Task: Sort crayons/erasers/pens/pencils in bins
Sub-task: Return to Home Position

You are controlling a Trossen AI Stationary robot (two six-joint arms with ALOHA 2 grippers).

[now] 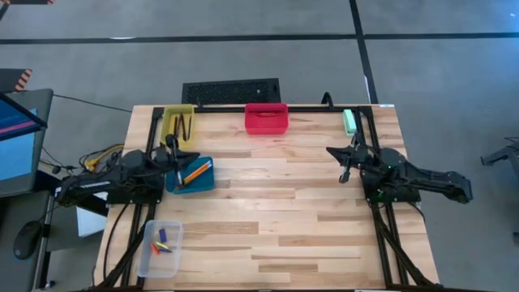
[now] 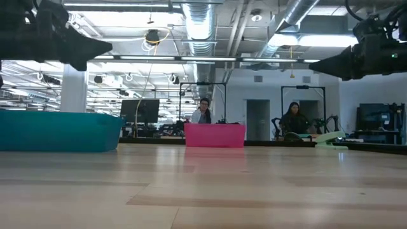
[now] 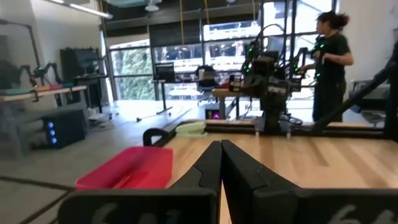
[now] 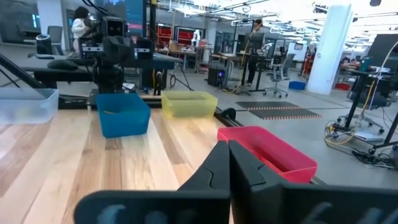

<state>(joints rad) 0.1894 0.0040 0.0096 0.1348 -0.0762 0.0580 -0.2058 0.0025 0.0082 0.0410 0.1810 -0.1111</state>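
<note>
Table (image 1: 276, 219) was a pale butcher-block wood top w/ a black frame round the far edge, sitting on a grey concrete floor w/ dark tape lines. Bins were spread out: yellow bin (image 1: 179, 122) at the far left corner w/ dark pens in it, red bin (image 1: 267, 118) mid far edge, teal bin (image 1: 190, 175) on the left w/ orange pencils inside, clear bin (image 1: 160, 247) near the front left w/ small blue/yellow/red bits, prob erasers and crayons. Left gripper (image 1: 173, 148) hung between the yellow and teal bins, fingers pinched together, nothing in them. Right gripper (image 1: 345, 168) was over on the right side, also pinched closed and empty. Room behind was an open lab w/ ducts overhead, monitors, and two people (image 2: 203, 110) seated at desks
</note>
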